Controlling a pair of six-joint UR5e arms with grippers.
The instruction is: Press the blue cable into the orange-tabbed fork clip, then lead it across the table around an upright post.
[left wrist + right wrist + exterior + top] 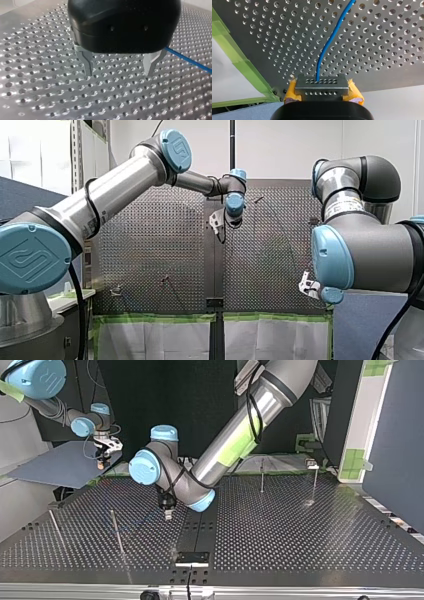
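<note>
Work is centring on the blue cable (pixel 329 42): my right gripper (pixel 322 85) is clenching its end at the table's (pixel 387 30) edge, likely anchoring it, while my left gripper (pixel 119 73), fingers spread and empty, is hovering low just beside it, seemingly poised to take hold.

The table (pixel 37 87) is bright silver metal, patterned all over with an even grid of small round holes. A thin blue cable (pixel 329 42) crosses it. Bright green tape (pixel 247 66) lines the table's edge.

My left gripper (pixel 119 73) has a glossy black housing and plain silver metal fingers (pixel 87 62). My right gripper (pixel 322 90) has a black body and yellow-orange pads (pixel 355 93). Between the pads is a grey metal block (pixel 337 85) with two rows of tiny dark holes.

My left arm (pixel 260 405) is a silver tube with light blue caps and a lime green patch. My right arm (pixel 370 245) is dark grey and silver, also capped in light blue.
</note>
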